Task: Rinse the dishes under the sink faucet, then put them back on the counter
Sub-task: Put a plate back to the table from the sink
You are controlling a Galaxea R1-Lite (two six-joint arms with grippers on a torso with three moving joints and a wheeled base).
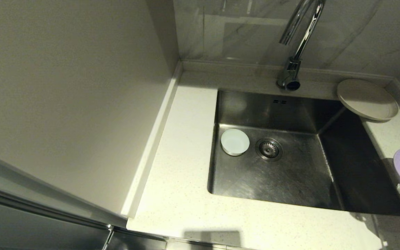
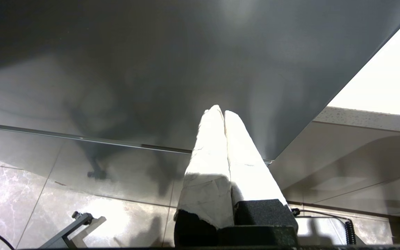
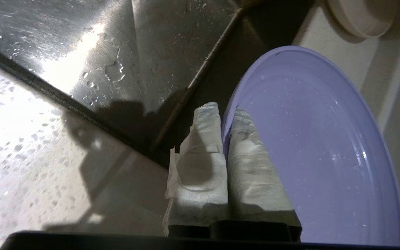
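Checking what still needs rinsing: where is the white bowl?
In the head view, the white bowl sits on the sink floor, left side, beside the drain strainer.

Brushed steel sink (image 1: 290,180), chrome faucet (image 1: 299,38), speckled stone counter (image 1: 179,194)

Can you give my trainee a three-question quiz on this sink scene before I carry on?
1. True or false: the right tool grips the rim of the purple plate.
2. Where is the white bowl? A) on the counter B) in the sink, beside the drain C) under the beige plate
3. Fill in: the beige plate's edge overhangs the sink's back ____ corner.

Key: 1 true; 2 B; 3 right.
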